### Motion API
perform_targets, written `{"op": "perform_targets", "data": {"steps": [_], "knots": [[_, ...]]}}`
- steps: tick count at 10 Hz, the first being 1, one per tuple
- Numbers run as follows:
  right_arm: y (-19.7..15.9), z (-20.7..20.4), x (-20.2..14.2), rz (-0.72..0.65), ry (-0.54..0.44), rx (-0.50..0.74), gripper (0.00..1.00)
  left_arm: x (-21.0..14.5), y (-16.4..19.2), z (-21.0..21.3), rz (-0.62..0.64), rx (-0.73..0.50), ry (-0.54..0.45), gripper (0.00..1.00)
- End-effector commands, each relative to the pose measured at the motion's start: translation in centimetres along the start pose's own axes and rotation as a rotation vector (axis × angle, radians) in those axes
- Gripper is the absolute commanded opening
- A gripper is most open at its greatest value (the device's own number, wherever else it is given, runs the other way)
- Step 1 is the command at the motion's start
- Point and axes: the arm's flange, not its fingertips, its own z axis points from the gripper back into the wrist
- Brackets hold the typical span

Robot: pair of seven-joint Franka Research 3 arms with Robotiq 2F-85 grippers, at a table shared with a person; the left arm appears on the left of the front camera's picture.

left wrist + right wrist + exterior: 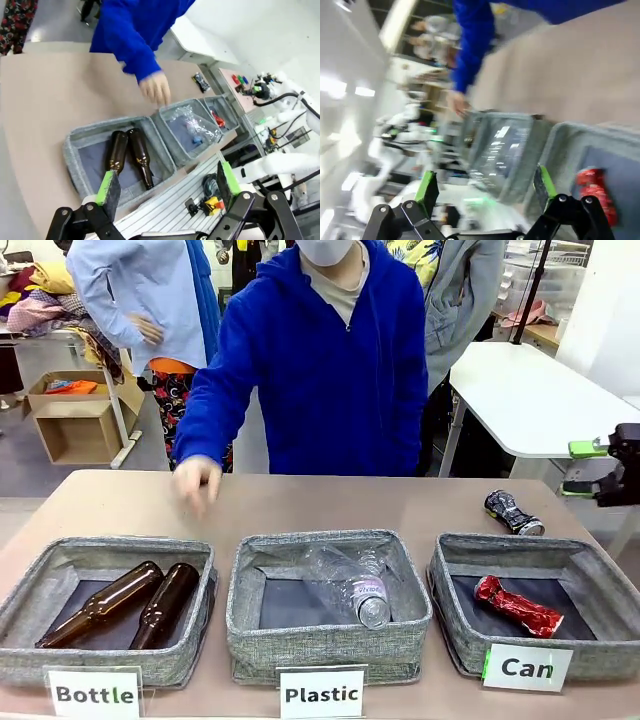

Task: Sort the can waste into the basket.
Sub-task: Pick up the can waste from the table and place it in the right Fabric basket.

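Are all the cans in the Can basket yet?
Halfway. Done: the red can lies inside the Can basket. In hand: nothing; the right gripper hangs open, fingers empty, beside the table. Left: the black and silver can lies on the table behind that basket.

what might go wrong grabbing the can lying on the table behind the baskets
The black and silver can lies on its side on the table, so the open right gripper may nudge it and set it rolling. It also sits close behind the Can basket, so a finger might snag the fabric wall on the way down.
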Motion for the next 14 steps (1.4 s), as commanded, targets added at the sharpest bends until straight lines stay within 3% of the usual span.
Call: {"op": "perform_targets", "data": {"steps": [1,3,4,5,7,8,9,11,12,13,14], "knots": [[2.7,-2.0,1.1,0.202,0.031,-0.571,1.0,0.4,0.6,-2.5,0.001,-0.058,0.054,1.0],[3.9,-4.0,2.6,0.273,0.077,-0.986,1.0,1.3,1.1,-4.2,0.004,-0.088,0.123,1.0],[3.7,-5.0,3.2,0.294,0.099,-1.106,1.0,2.2,1.3,-6.2,0.003,-0.108,0.177,1.0],[3.0,-5.5,3.1,0.285,0.113,-1.101,1.0,2.2,1.3,-8.5,0.005,-0.146,0.237,1.0],[1.8,-5.5,3.4,0.266,0.052,-0.993,1.0,3.3,3.4,-15.4,0.019,-0.245,0.374,1.0],[1.9,-4.9,2.7,0.241,-0.028,-0.852,1.0,3.7,4.3,-18.1,0.045,-0.264,0.395,1.0],[2.3,-5.5,3.3,0.361,0.044,-0.985,1.0,4.1,5.1,-19.5,0.061,-0.302,0.371,1.0],[2.3,-5.5,3.3,0.361,0.044,-0.985,1.0,4.2,7.1,-21.4,0.104,-0.357,0.302,1.0],[2.3,-5.5,3.3,0.361,0.044,-0.985,1.0,4.1,8.0,-22.4,0.142,-0.374,0.314,1.0],[1.8,-5.5,3.2,0.351,0.056,-0.98,1.0,3.4,6.4,-22.1,0.104,-0.322,0.356,1.0],[2.1,-6.6,5.5,0.348,0.085,-1.017,1.0,3.4,6.4,-22.1,0.104,-0.322,0.356,1.0]]}}
